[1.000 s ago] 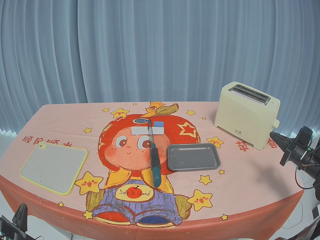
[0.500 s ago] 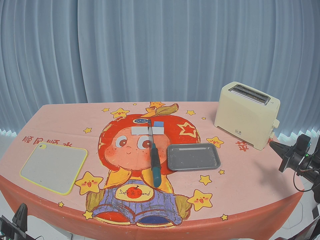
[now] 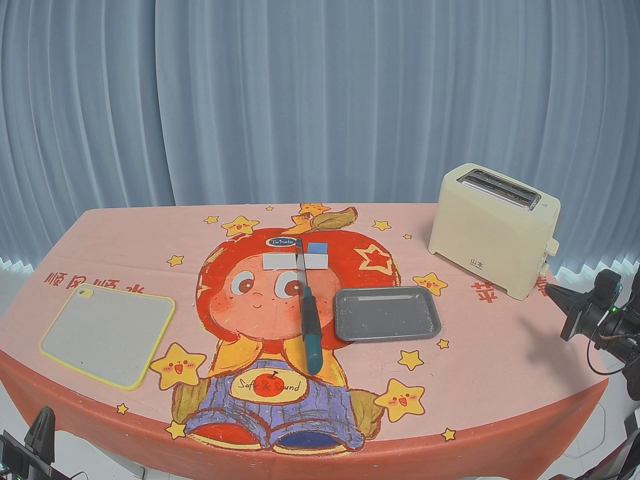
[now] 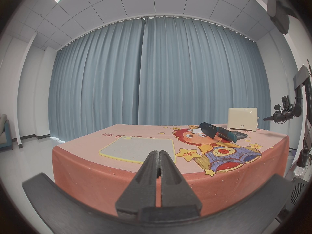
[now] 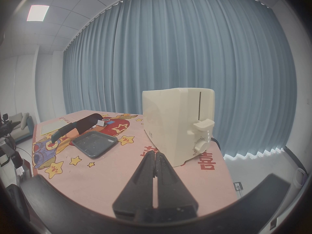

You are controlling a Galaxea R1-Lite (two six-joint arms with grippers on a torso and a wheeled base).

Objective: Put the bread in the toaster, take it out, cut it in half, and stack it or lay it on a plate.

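Note:
The cream toaster (image 3: 493,228) stands at the table's back right, with two slots (image 3: 499,189) on top. Its side lever (image 5: 203,124) sits at the lower end of its slot. My right gripper (image 3: 550,289) is shut and empty. It hovers off the table's right edge, just in front of the toaster's lever side, pointing at it (image 5: 155,154). A teal-handled knife (image 3: 308,301) lies in the table's middle, its blade resting on small white blocks. A grey tray-like plate (image 3: 387,313) lies right of the knife. My left gripper (image 4: 160,153) is shut and empty, low before the table's front left corner.
A grey cutting board (image 3: 107,333) with a yellow-green rim lies at the table's front left. A pink cartoon-print cloth (image 3: 480,368) covers the table. A blue curtain hangs behind. There is open cloth between the plate and the toaster.
My right gripper has dropped lower beside the toaster's lever end, then edged slightly right. The left arm and the things on the table have not moved.

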